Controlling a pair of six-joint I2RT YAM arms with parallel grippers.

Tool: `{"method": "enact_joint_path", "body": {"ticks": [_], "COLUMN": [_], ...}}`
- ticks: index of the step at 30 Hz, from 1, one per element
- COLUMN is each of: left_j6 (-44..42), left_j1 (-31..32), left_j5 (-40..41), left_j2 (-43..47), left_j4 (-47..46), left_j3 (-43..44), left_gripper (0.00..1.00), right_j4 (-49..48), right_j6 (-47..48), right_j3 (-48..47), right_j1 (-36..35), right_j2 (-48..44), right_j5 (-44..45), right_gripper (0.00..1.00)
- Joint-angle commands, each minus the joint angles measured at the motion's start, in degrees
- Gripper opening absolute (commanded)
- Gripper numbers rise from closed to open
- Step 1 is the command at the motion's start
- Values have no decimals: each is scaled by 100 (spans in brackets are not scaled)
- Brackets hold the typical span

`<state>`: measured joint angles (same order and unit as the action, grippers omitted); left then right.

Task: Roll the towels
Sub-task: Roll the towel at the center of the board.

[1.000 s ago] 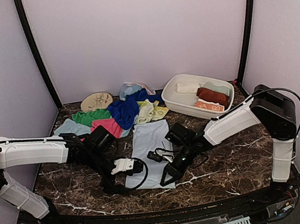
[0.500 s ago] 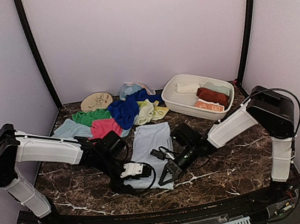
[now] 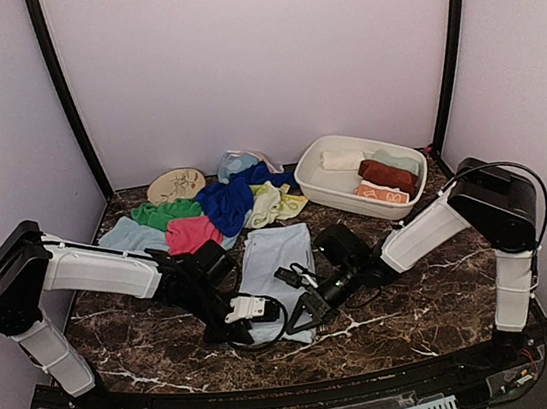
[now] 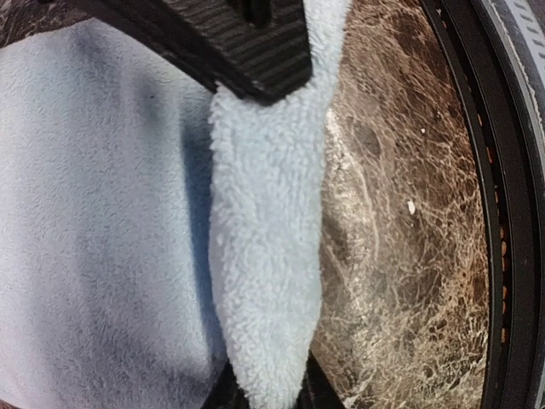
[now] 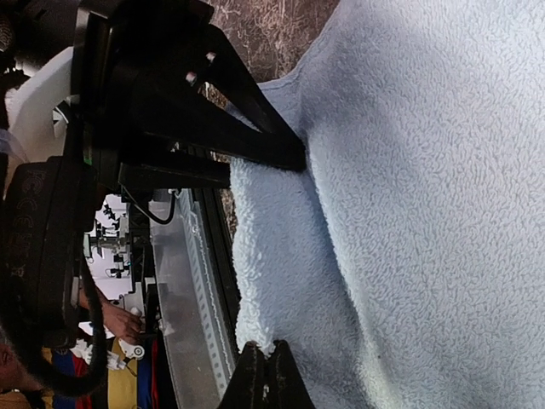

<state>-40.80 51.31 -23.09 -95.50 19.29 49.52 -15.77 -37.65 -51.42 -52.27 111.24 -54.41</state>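
Now the left gripper (image 3: pixel 250 311) is pinching the near hem of the pale blue towel (image 3: pixel 277 249). A second ago its jaws were standing wide at the towel's left margin; since then the arm has been moving inward and lower while the jaws narrowed. In the left wrist view a raised ridge of terry is running from the fingertips (image 4: pixel 247 51) to the right gripper, so the jaws are clamping a fold of cloth rather than meeting empty.

The right gripper (image 3: pixel 303 312) is holding the same hem just beside it, with its jaws fully closed on the fabric, as they were a second ago.

The towel is lying flat on the marble table (image 3: pixel 427 295), its length running away from the arms, with its far end just short of the pile of unrolled towels (image 3: pixel 223 206). Finished rolls are sitting in the white basin (image 3: pixel 314 187).

Judging from this, both grips are now in place, so the rolling stroke is becoming possible. No turn of the roll is formed yet.
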Motion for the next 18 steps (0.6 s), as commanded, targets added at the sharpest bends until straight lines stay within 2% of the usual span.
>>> {"method": "enact_joint_path", "body": {"ticks": [1,4,9,12,13,15,18], "left_j6": [103,129,321,372,363,371,353], "left_j1": [-149,-312,-706,-817,-818,-824,-833], "left_j5": [-119,-310,-1094,-1416,-1463,-1560,-1731], "left_j2": [-163,-215,-481,-662,-708,-809,-961], "left_j4": [319,550,1096,1434,1508,1655,1889], "left_j3": [242,403,735,944,984,1080,1186], "left_gripper": [10,0,0,0,0,0,0], "right_j4": [293,479,314,480,565,806,466], "right_j6": [468,713,1020,1512,1741,1741,2681], "right_j3": [-66,-46,293,478,532,630,1112], "right_j1": [59,83,94,63,45,10,-300], "right_j2": [-165,-403,-1019,-1509,-1700,-2225,-3081], "right_j5": [331,862,1835,2628,2899,2899,4501], "right_gripper": [7,14,31,38,40,40,44]}}
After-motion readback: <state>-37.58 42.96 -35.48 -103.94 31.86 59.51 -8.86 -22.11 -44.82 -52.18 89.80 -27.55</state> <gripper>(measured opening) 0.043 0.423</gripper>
